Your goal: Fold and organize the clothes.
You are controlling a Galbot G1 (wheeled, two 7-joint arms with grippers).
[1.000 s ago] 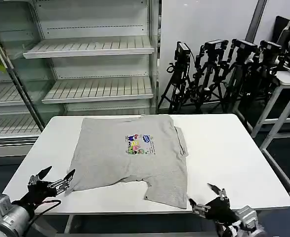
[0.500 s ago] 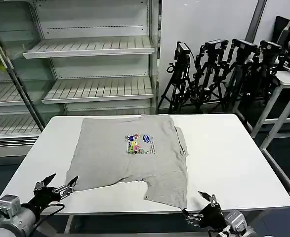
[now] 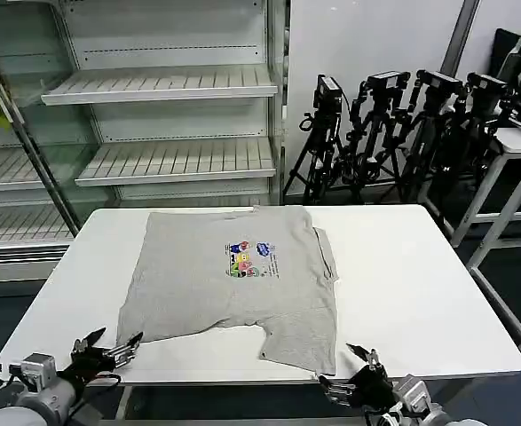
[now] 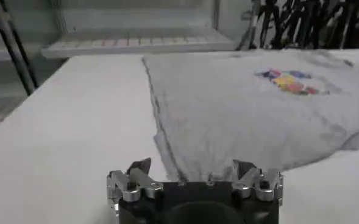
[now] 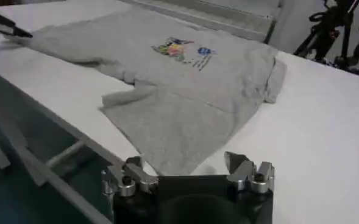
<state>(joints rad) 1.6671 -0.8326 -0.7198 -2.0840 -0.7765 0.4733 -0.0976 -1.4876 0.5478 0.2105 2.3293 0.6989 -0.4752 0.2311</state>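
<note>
Shirt (image 3: 233,284): light grey, chest print up, spread flat across the middle of the counter (image 3: 402,266); collar end toward the right, hem toward the left.
Long axis: left to right, slightly skewed; near right sleeve spread out, almost reaching the near edge.
Left claw (image 3: 109,348): fingers apart, holding nothing, low at the near left corner of the counter, just short of the shirt's near left hem corner.
Left wrist view: left claw (image 4: 194,176) aimed along the shirt's left side edge, hem cloth (image 4: 240,115) lying straight ahead between the spread fingers.
Right claw (image 3: 347,368): fingers apart, empty, at the near edge just beside the near sleeve.
Right wrist view: right claw (image 5: 188,170) facing the near sleeve, shirt (image 5: 185,73) stretching away toward the far edge.
Nearer arm: left about as close to the hem corner as right to the sleeve end; touching or not, hard to tell from here, probably just apart.
Open room: wide bare counter right of the shirt, a narrower strip on the left, little spare along the near edge.
Likely next: pinch the near hem corner and the near sleeve and carry them toward the far edge.
</note>
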